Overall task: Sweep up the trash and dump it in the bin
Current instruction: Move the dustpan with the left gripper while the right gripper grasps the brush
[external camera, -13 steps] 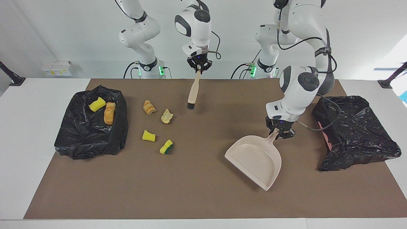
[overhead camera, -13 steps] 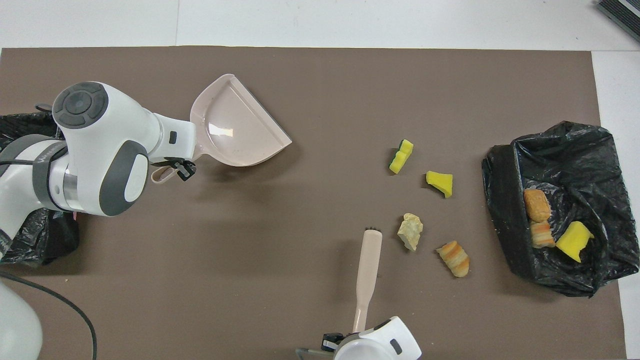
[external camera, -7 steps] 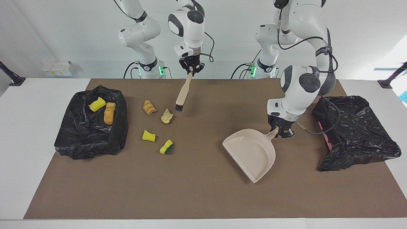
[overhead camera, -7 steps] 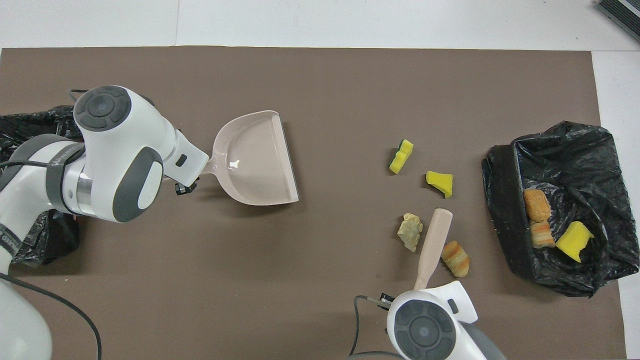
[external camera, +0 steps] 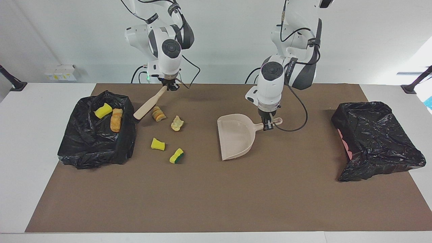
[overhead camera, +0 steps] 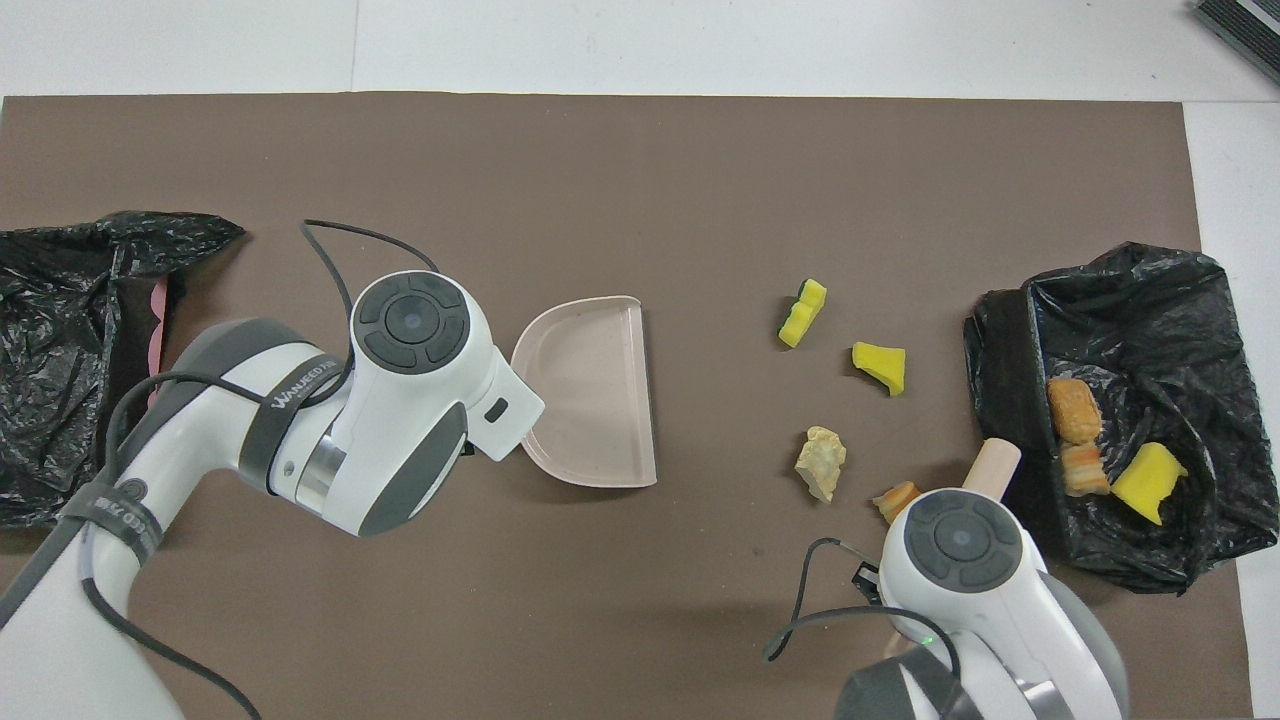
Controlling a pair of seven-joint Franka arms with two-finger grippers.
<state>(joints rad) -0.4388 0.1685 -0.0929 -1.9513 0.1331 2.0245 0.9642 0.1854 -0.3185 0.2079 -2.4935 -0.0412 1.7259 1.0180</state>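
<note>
Right gripper [external camera: 169,87] clamps brush [external camera: 147,105], left gripper [external camera: 268,125] clamps dustpan [external camera: 235,135]; pan well apart from trash [external camera: 158,113], so scraps may scatter.

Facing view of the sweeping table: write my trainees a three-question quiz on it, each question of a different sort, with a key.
1. True or false: the dustpan holds a scrap.
2. How many scraps lie loose on the brown mat?
3. The right gripper holds: A) brush B) dustpan C) nothing.

Key:
1. False: it is empty, held by the left gripper.
2. Four; the others lie in the black bin.
3. A.
</note>
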